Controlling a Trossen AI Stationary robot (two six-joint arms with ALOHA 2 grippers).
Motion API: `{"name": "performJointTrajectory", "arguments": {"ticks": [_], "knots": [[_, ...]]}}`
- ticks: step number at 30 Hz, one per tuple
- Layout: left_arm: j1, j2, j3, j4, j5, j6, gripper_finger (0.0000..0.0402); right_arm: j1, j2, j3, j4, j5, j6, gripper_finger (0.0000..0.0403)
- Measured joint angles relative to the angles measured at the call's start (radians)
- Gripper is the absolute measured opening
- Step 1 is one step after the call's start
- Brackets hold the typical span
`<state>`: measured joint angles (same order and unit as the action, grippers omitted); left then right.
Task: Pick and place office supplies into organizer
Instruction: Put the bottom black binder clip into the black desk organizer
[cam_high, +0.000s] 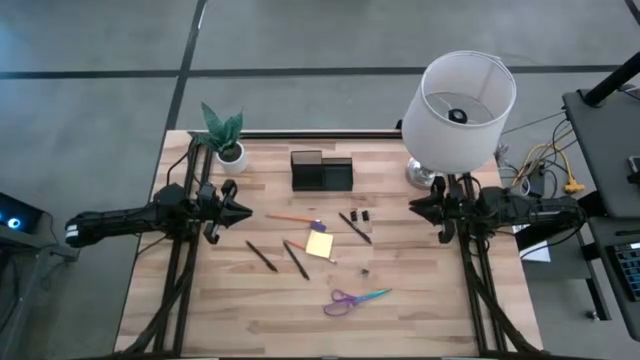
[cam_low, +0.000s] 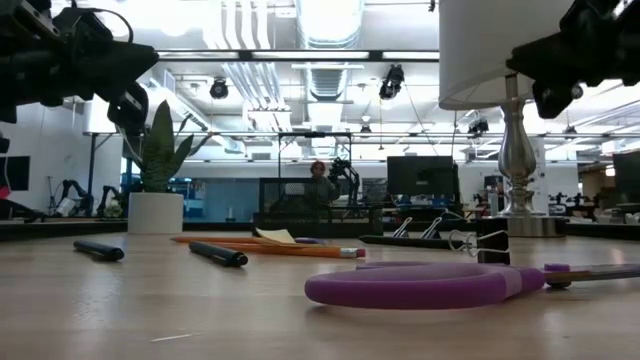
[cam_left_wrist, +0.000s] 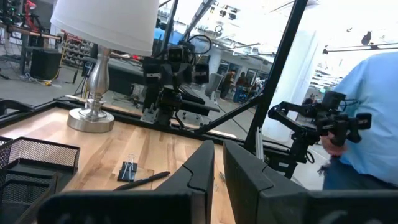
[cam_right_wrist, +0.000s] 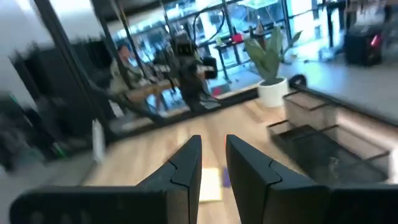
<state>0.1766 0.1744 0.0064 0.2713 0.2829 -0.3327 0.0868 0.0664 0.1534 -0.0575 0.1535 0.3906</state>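
- My left pincer hangs above the left side of the wooden tabletop, its fingers pressed together and holding nothing.
- My right pincer hovers over the right side, near the lamp's base; its fingers stand a narrow slit apart with nothing between them.
- The black mesh organizer sits near the middle of the far edge, with no supplies in the compartments that show.
- The supplies lie loose across the tabletop's middle: an orange pencil, a yellow sticky-note pad, two dark pens toward the left, another dark pen and small black clips toward the right.
- The purple-and-teal scissors lie closest to the near edge, well apart from the organizer.
- A white lamp stands at the far right corner; a potted plant stands at the far left corner.
- Beyond the tabletop is a bright workshop with grey floor, ceiling lights and ducts, monitors and other rigs.
- A person in a light blue shirt stands beyond the tabletop's near right corner.
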Motion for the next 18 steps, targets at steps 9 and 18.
{"name": "performJointTrajectory", "arguments": {"ticks": [9,18], "knots": [[0.000,0.000,0.000,0.000,0.000,0.000,0.0020,0.001,0.011,0.027,0.020,0.105,0.270,0.0068],[0.000,0.000,0.000,0.000,0.000,0.000,0.0020,0.017,0.137,0.036,0.291,-0.083,0.466,0.0068]]}}
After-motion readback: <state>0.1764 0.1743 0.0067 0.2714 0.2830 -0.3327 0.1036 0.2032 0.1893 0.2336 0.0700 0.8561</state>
